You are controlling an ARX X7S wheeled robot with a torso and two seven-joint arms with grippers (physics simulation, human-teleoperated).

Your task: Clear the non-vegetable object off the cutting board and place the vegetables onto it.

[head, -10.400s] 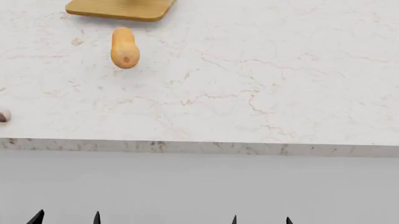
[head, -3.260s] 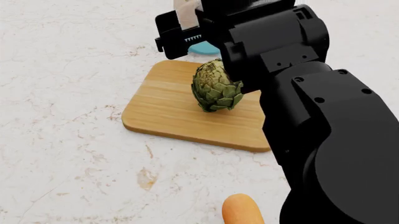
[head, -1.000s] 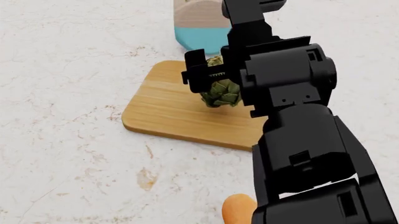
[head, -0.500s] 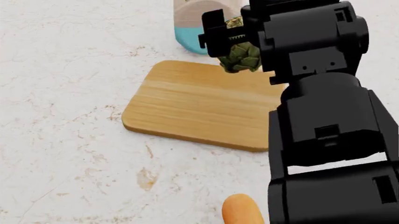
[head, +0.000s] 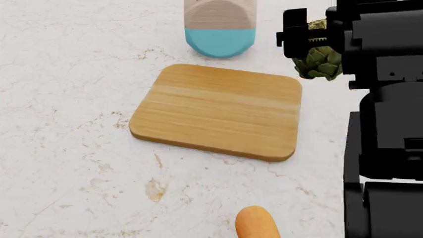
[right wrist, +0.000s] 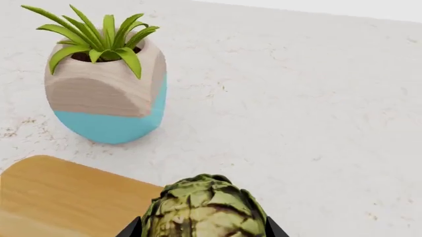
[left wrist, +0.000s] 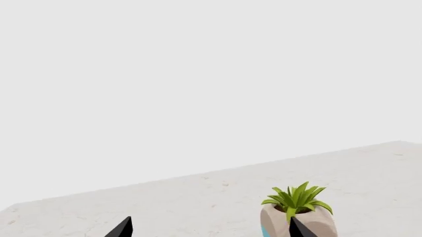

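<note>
The cutting board (head: 218, 111) lies bare in the middle of the marble counter; one corner of it (right wrist: 59, 197) also shows in the right wrist view. My right gripper (right wrist: 203, 230) is shut on the non-vegetable object, a green scaly artichoke (right wrist: 204, 210). It holds this artichoke (head: 320, 63) in the air just past the board's far right corner. Of the vegetables, only the orange squash's end (head: 256, 224) shows, at the near edge of the head view. My left gripper (left wrist: 209, 230) is open and holds nothing, its tips pointing across the counter.
A beige plant pot with a teal base (head: 220, 25) stands just behind the board, and its green leaves (right wrist: 99, 37) are visible in the right wrist view. My black right arm (head: 390, 148) fills the right side of the head view.
My right gripper has lifted the artichoke off the board and carried it to the right, leaving the board bare. The squash has not moved.
</note>
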